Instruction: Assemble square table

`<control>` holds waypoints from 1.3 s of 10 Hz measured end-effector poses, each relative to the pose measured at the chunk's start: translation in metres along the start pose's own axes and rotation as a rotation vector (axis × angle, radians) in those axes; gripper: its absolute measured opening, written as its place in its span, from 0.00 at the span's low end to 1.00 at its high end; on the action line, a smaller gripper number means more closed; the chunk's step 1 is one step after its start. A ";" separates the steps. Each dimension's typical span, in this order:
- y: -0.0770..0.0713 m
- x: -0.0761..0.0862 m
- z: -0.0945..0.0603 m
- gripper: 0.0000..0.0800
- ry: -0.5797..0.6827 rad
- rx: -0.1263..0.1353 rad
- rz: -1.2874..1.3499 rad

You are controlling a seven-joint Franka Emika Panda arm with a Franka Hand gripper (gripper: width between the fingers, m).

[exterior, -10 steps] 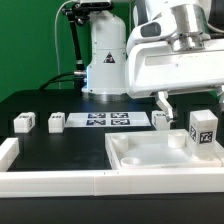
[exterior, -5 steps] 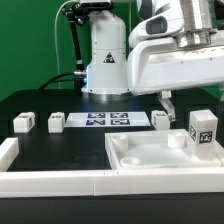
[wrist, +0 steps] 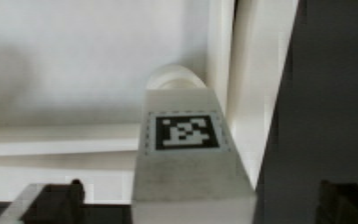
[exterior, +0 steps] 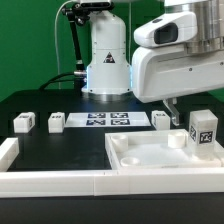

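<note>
The bulky white robot arm (exterior: pixel 180 60) hangs above the slab's far side. The black surface (exterior: pixel 60 150) carries everything. The large white square plastic slab with a raised rim (exterior: pixel 150 158) lies flat on it. The long white border rails (exterior: pixel 50 182) run just in front of the slab and past it toward the exterior view's left. The flat white marker board (exterior: pixel 105 120) lies beyond the slab's far edge.

One small white tagged block leg (exterior: pixel 203 128) stands upright on the slab, at its near corner on the exterior view's right. A second leg (exterior: pixel 161 119) sits just beyond the slab's far edge. A third leg (exterior: pixel 56 122) and a fourth leg (exterior: pixel 22 122) rest well apart from the slab, toward the exterior view's left.

The hand (wrist: pixel 194 200) is spread wide. Its dark fingertips (wrist: pixel 51 200) are not yet around the leg on the slab.
</note>
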State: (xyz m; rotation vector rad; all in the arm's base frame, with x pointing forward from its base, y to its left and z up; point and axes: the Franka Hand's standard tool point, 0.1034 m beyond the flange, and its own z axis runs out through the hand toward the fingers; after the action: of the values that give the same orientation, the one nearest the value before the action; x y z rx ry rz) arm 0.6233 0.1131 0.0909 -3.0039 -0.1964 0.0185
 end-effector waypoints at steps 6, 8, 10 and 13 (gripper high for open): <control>0.000 0.001 0.008 0.65 0.008 -0.002 0.002; 0.000 0.001 0.008 0.48 0.008 -0.002 0.002; 0.000 0.001 0.008 0.36 0.008 -0.001 0.015; 0.001 0.001 0.008 0.36 0.008 -0.001 0.078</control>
State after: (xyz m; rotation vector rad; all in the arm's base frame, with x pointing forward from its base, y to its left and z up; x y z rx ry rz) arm 0.6238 0.1134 0.0828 -3.0102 -0.0783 0.0143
